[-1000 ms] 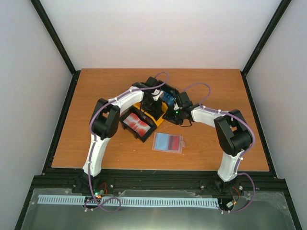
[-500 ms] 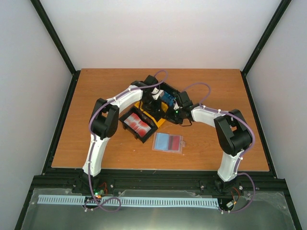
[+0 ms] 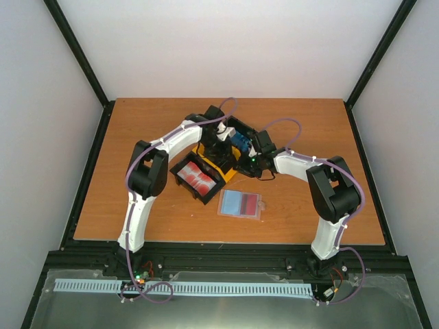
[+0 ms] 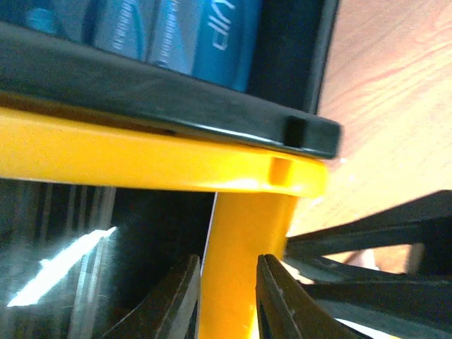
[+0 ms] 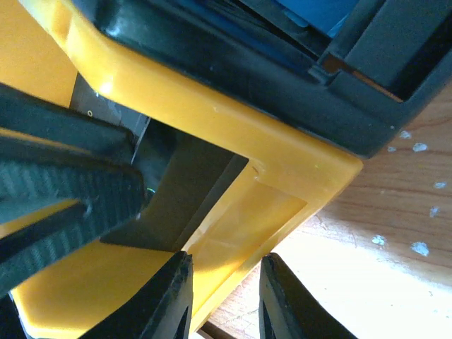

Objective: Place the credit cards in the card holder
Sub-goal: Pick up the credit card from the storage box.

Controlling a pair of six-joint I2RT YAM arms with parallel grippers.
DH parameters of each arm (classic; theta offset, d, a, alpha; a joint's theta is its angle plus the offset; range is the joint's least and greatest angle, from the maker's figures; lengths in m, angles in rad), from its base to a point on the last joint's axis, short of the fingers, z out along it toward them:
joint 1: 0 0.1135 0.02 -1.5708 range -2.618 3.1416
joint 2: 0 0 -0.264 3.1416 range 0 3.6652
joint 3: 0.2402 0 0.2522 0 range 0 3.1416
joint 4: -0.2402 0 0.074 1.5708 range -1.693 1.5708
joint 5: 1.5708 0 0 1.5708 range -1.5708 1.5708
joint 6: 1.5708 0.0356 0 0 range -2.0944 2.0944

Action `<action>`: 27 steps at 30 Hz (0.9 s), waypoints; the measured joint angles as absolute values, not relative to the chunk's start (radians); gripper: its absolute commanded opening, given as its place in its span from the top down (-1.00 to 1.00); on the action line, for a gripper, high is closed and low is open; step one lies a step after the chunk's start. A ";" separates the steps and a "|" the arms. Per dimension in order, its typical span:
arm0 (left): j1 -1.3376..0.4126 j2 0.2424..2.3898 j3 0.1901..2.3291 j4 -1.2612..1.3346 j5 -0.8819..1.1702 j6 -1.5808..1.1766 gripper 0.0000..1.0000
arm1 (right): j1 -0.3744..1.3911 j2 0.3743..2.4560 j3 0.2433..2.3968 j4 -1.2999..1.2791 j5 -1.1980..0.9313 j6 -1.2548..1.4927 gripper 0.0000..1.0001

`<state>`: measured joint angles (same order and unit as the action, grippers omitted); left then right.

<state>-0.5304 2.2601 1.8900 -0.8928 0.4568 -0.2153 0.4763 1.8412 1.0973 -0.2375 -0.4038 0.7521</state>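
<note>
Left gripper point(image 4: 227, 300) moving over yellow bin point(image 4: 141, 159) with its fingers apart, right gripper point(image 5: 224, 296) slightly parted astride same bin's corner

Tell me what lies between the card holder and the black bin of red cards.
Nothing. The top external view shows only a narrow strip of bare wooden table between the card holder and the black bin.

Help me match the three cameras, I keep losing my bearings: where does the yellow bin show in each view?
Top external: the yellow bin sits at the picture's centre.
Left wrist: its rim crosses the middle, with one wall running down to the bottom edge.
Right wrist: its rim runs diagonally down from the upper left.
Shared landmark: the black bin holding blue cards, right against it in every view.
</note>
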 measured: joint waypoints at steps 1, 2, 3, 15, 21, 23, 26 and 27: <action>-0.530 2.259 1.894 -0.899 0.478 -0.220 0.53 | 0.476 1.841 1.097 -0.237 -0.404 0.751 0.48; -0.531 2.258 1.895 -0.903 0.493 -0.226 0.53 | 0.476 1.841 1.097 -0.237 -0.404 0.751 0.48; -0.532 2.256 1.897 -0.909 0.511 -0.232 0.53 | 0.476 1.841 1.097 -0.237 -0.404 0.750 0.48; -0.541 2.256 1.896 -0.987 0.588 -0.293 0.44 | 0.473 1.841 1.097 -0.235 -0.400 0.744 0.48; -0.541 2.256 1.895 -0.987 0.574 -0.275 0.36 | 0.472 1.841 1.093 -0.231 -0.400 0.740 0.48; -0.541 2.256 1.895 -0.986 0.567 -0.265 0.36 | 0.472 1.839 1.090 -0.228 -0.400 0.737 0.48; -0.543 2.257 1.895 -0.981 0.544 -0.249 0.40 | 0.472 1.833 1.084 -0.227 -0.391 0.729 0.48; -0.545 2.258 1.895 -0.980 0.535 -0.245 0.43 | 0.472 1.829 1.079 -0.228 -0.382 0.725 0.48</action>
